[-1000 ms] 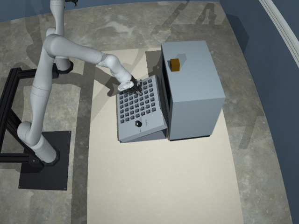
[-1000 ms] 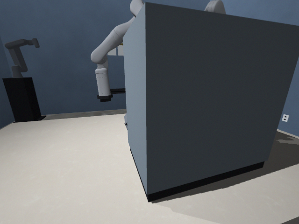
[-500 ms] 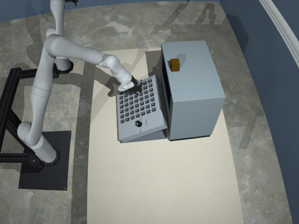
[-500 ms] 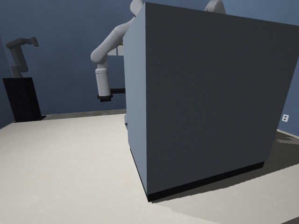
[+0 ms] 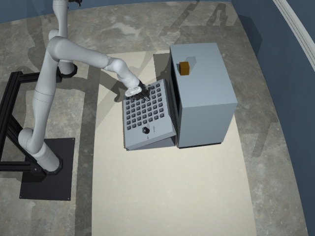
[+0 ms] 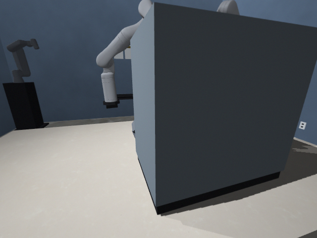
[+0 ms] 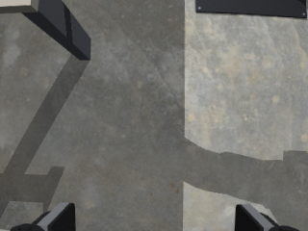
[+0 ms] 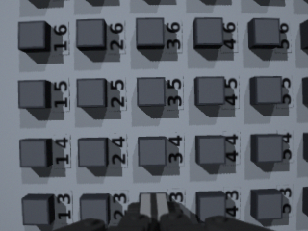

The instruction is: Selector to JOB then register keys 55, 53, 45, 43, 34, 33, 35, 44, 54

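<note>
Right wrist view: square, matte gray keys [image 8: 152,91] on smooth panel [image 8: 10,120].
</note>
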